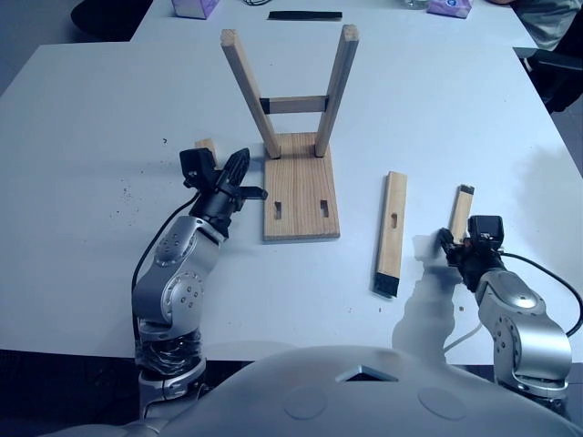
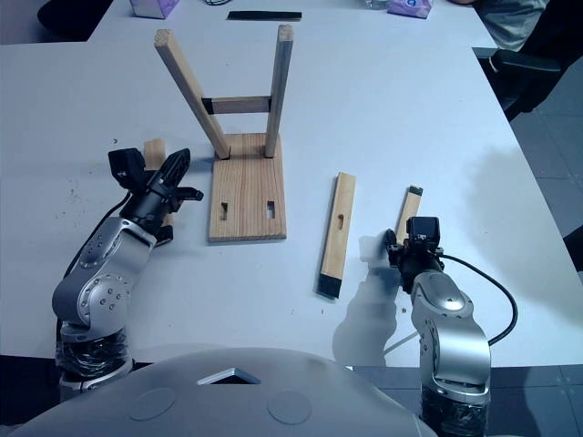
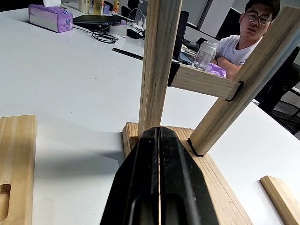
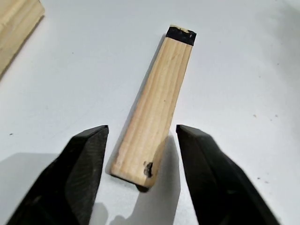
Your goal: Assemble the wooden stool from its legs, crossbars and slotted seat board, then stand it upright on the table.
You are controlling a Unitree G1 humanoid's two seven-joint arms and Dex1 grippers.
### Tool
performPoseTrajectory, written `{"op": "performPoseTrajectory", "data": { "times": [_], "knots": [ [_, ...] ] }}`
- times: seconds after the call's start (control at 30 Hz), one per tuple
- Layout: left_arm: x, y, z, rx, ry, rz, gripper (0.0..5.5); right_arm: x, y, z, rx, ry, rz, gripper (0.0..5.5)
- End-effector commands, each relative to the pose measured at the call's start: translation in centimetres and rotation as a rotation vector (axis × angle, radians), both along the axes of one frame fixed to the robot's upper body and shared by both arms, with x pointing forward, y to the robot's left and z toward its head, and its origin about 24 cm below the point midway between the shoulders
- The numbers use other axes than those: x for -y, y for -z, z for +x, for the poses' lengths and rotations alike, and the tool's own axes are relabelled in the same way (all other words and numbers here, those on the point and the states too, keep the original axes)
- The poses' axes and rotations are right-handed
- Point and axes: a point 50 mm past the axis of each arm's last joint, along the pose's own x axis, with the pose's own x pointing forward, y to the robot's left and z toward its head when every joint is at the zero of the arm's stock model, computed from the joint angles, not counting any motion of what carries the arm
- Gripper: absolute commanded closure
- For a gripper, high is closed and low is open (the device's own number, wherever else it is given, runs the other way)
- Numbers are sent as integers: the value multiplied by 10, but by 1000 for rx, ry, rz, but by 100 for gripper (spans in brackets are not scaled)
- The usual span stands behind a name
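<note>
Wooden legs (image 1: 250, 91) in seat board (image 1: 301, 205) | left end effector (image 3: 159, 136) closed | right end effector (image 4: 141, 133) partly open

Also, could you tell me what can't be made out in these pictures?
1. Spare leg, head views: the left jaws cover most of its length; the left wrist view's edge cuts it off.
2. Short bar, head views: the right jaws cover its near end.
3. Upright leg, left wrist view: the shut left jaws hide its joint with the seat board.
</note>
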Motion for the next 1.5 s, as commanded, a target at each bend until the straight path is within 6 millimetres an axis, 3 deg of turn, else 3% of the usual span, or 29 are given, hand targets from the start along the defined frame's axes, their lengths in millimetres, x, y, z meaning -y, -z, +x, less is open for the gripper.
{"op": "performPoseTrajectory", "data": {
  "times": [0.03,0.17,0.27,0.33,0.4,0.47,0.53,0.63,0.7,0.8,1.1,1.3,1.5],
  "knots": [
    [1,1,-1,-1,-5,2,550,8,12,-14,-101,89,37,364],
    [1,-1,-1,2,-6,2,550,10,11,-14,-90,146,70,420],
    [-1,-4,0,20,-20,0,550,18,-8,14,67,166,59,420],
    [-2,-13,1,67,-25,-32,550,26,-39,51,263,132,13,420],
    [1,-34,1,158,-8,-152,550,33,-85,102,489,95,34,420],
    [1,-50,1,230,17,-254,550,30,-121,139,622,29,209,420],
    [0,-65,0,297,67,-342,550,10,-152,159,689,-174,511,420],
    [-1,-86,-4,406,164,-455,550,-23,-187,147,751,-648,875,420],
    [-4,-92,-4,434,195,-510,531,-36,-188,129,709,-888,963,420],
    [-5,-97,-3,436,266,-577,490,-45,-179,114,586,-1073,1012,420],
    [8,-111,-7,397,584,-784,343,-49,-165,109,367,-1286,996,420],
    [20,-108,-7,294,751,-713,248,-60,-157,107,299,-1355,1000,420],
    [24,-107,-5,259,818,-621,246,-57,-149,98,253,-1373,1013,420]
  ]
}}
